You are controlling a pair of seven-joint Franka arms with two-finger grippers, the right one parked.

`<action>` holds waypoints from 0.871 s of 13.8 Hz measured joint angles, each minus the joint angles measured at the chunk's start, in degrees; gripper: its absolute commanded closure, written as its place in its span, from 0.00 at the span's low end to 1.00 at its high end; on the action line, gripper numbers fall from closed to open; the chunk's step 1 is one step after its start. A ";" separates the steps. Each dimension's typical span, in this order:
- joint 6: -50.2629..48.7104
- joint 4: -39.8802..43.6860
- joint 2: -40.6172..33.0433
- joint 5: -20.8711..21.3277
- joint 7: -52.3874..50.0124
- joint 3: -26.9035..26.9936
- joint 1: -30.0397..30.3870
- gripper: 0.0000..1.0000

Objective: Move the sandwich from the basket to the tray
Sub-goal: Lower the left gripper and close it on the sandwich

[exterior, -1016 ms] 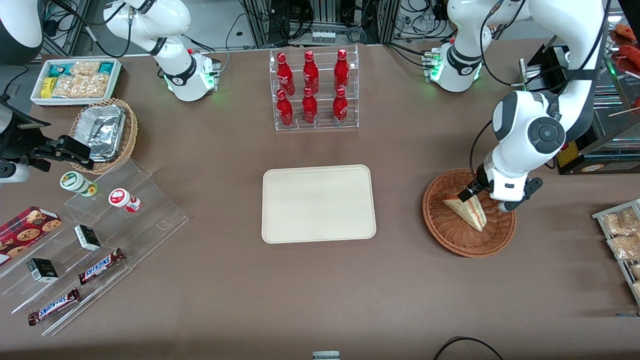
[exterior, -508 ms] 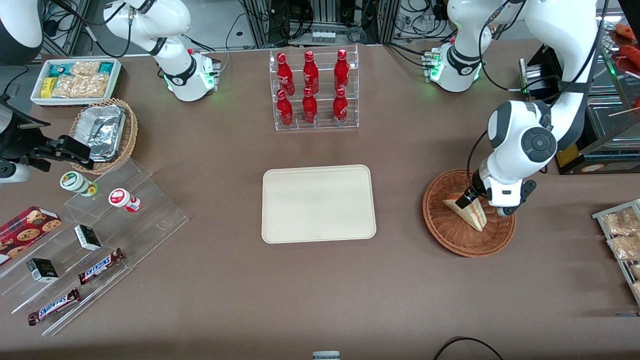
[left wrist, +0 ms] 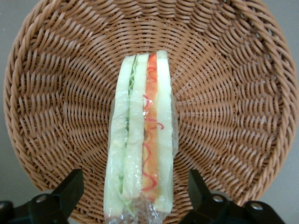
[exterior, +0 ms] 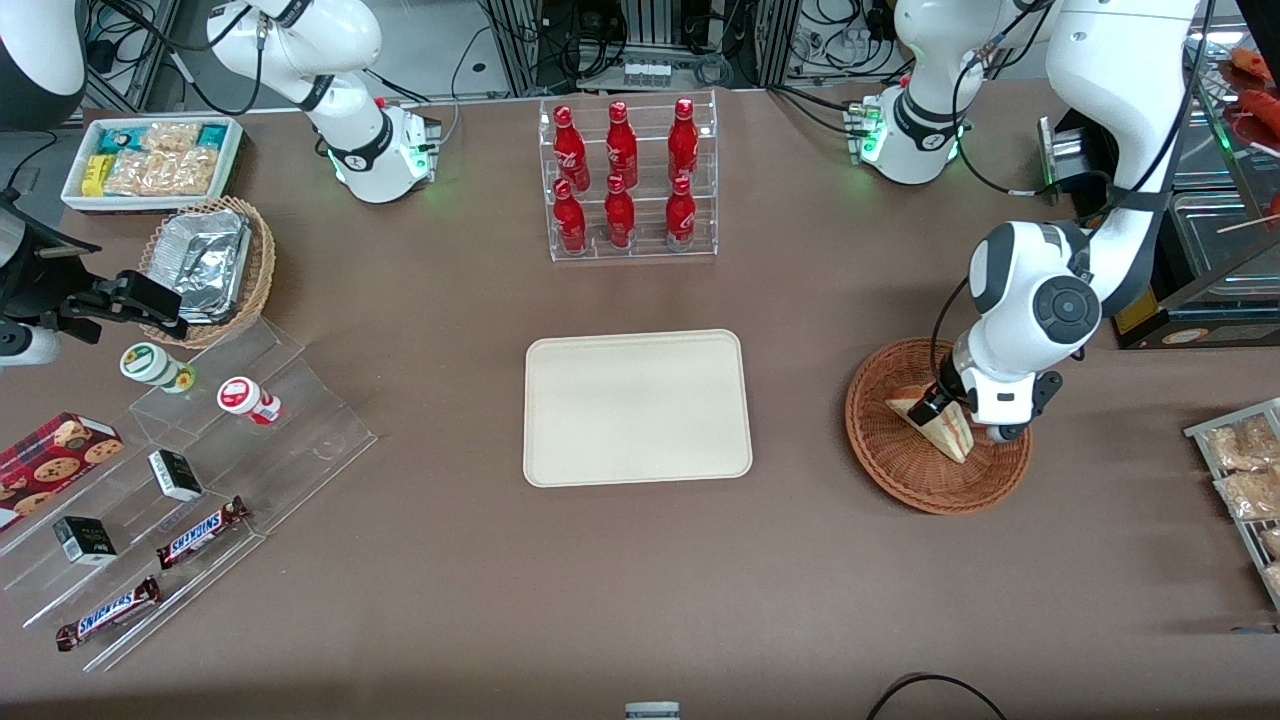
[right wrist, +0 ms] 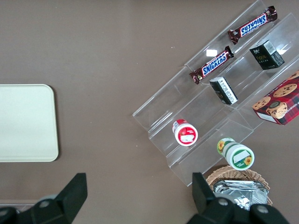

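Straddling the wrapped triangular white-bread sandwich (left wrist: 140, 135), the claw (left wrist: 135, 198) hangs spread, not touching it. Both sit within the round reddish-brown wicker basket (exterior: 900, 470), well apart from the flat cream rectangular tray (exterior: 637, 408).

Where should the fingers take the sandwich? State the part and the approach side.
Grip the sandwich across its two flat bread faces, coming straight down from above. It stands on edge in the basket, filling edge up, so the faces are exposed on both sides. The gripper hangs over it, open, one finger outside each face, which looks well lined up.
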 measured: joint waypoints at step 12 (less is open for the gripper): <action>-8.66 5.26 -1.25 0.12 -0.69 0.19 -0.97 1.00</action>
